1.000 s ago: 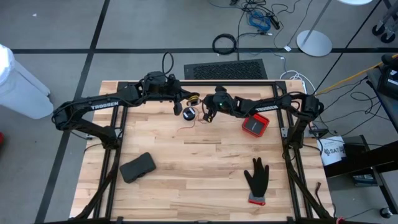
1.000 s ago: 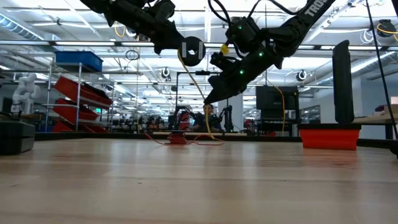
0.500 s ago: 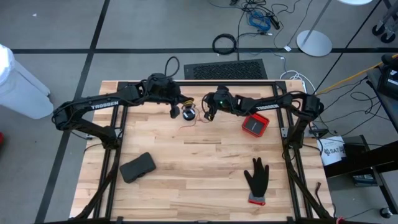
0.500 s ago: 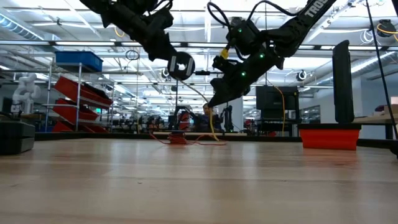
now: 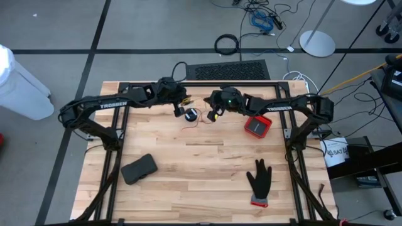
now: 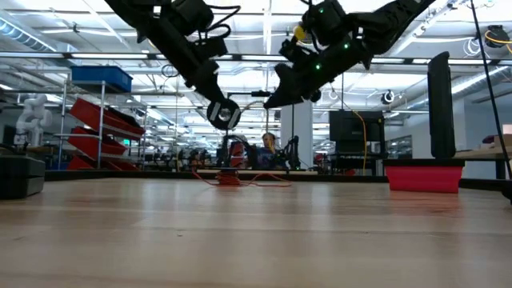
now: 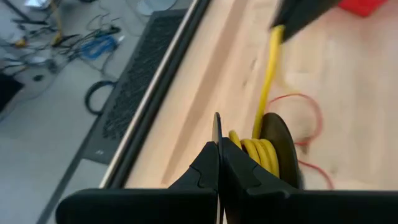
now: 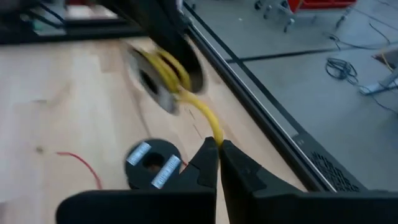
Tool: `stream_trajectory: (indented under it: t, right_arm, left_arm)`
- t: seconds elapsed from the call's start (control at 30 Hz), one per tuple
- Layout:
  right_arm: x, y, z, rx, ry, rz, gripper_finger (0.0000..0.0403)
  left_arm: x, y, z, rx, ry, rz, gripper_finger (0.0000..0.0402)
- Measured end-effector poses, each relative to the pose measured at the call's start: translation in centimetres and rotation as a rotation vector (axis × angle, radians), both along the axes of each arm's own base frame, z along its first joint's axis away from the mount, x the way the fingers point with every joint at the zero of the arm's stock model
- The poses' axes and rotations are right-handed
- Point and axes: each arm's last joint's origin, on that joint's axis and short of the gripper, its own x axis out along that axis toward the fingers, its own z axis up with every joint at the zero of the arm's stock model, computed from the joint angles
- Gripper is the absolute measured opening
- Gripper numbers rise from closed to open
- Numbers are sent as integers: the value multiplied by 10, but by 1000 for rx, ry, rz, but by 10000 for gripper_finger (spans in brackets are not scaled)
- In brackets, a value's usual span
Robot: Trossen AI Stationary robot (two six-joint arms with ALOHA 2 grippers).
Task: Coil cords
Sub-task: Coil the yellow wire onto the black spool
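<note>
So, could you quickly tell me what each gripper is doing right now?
Left gripper: shut on the spool wound with yellow cord.
Right gripper: shut on the yellow cord.

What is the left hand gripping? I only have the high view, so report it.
Observer: The left hand is shut on the rim of a black spool wound with yellow cord.
Operator: Report the right hand.
Observer: The right hand pinches that yellow cord a little way off the black spool.
Operator: Give me the height.
Observer: The low view shows the black spool hanging clear above the table, with both hands off the wood.
</note>
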Motion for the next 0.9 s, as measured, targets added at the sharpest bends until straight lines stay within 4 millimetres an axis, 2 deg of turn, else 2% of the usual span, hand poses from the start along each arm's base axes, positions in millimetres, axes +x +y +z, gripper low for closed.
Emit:
stream_trajectory:
  t: [0.27, 0.57, 0.73, 0.9]
  right_arm:
    - [7, 15, 9, -6, -97, 52, 1]
    - [11, 18, 14, -18, -160, 58, 1]
    - [10, 17, 13, -50, -140, 23, 1]
    - [7, 17, 5, -35, -45, 17, 0]
  left_arm:
    - [22, 5, -11, 51, -84, 51, 0]
    - [43, 2, -17, 91, -200, 63, 0]
    - [45, 1, -17, 86, -219, 68, 0]
    - [43, 1, -21, 70, -173, 70, 0]
